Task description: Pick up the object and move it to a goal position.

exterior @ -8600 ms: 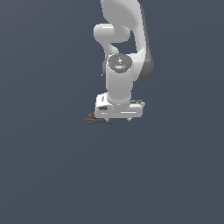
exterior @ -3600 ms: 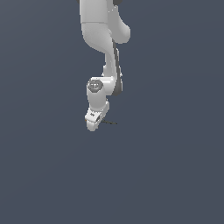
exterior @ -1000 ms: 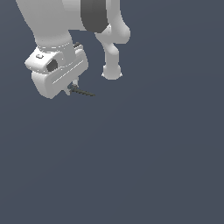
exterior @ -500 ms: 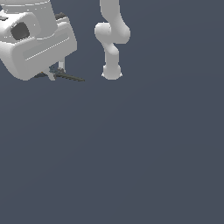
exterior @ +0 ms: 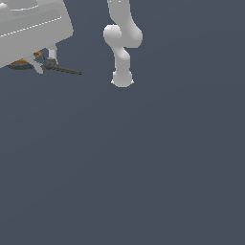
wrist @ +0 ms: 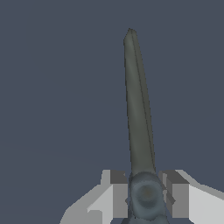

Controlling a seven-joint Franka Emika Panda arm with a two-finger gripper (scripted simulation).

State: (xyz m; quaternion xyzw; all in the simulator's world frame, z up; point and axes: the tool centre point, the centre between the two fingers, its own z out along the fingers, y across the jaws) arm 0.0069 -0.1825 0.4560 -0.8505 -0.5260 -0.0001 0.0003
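My white gripper (exterior: 44, 62) fills the upper corner at the exterior view's left, very close to the camera. It is shut on the object (exterior: 64, 71), a small scissors-like thing whose dark grey blades stick out toward the exterior view's right. A bit of its orange handle (exterior: 20, 62) shows under the hand. In the wrist view the grey blades (wrist: 138, 109) run straight out from between the two fingers (wrist: 118, 192), which press on the pivot of the object (wrist: 146, 194). The object hangs in the air, off the floor.
The arm's white links and base (exterior: 122, 79) stand at the upper middle of the exterior view. Everything else is a plain dark grey-blue floor (exterior: 143, 167).
The gripper has carried the object up and toward the exterior view's left, nearer the camera, so it looms larger. The grip stays the same.
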